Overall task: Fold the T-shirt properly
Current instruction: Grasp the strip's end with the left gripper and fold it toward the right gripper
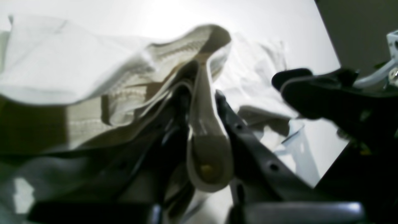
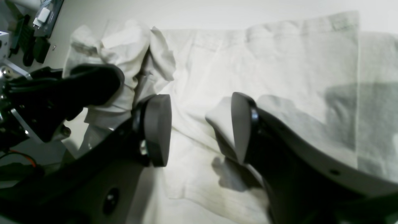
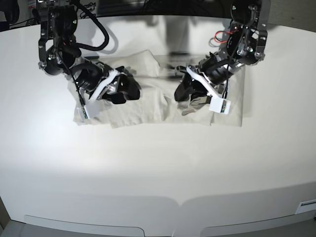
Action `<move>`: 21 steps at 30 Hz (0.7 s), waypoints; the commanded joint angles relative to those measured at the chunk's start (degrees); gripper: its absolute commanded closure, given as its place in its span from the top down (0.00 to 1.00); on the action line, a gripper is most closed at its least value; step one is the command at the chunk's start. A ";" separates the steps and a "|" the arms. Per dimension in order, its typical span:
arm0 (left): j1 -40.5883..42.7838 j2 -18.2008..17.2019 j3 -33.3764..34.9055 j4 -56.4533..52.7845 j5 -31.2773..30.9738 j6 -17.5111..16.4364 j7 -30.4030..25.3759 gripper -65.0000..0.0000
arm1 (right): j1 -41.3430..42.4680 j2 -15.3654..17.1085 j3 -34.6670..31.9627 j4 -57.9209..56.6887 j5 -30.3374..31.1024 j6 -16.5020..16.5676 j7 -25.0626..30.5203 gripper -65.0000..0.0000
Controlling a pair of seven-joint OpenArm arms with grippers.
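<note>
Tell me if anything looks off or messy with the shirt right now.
Yes. The T-shirt lies mostly flat on the table, but a bunched wad of cloth is caught between the left gripper's fingers, lifted and crumpled. The right gripper hovers open over flat fabric.

A white table (image 3: 158, 163) (rounded front edge).

We see a pale cream T-shirt (image 3: 148, 106), plain with no picture on it, with rows of little stitches along its hem. It lies on a white table (image 3: 158, 163). At nine o'clock the right gripper (image 3: 129, 90) is black. At three o'clock the left gripper (image 3: 183, 95) is black too.
</note>
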 commanded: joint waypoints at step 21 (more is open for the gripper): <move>-4.35 -0.98 -0.79 1.16 5.57 -6.40 8.33 0.46 | 0.74 0.37 0.24 1.03 1.25 0.52 1.60 0.48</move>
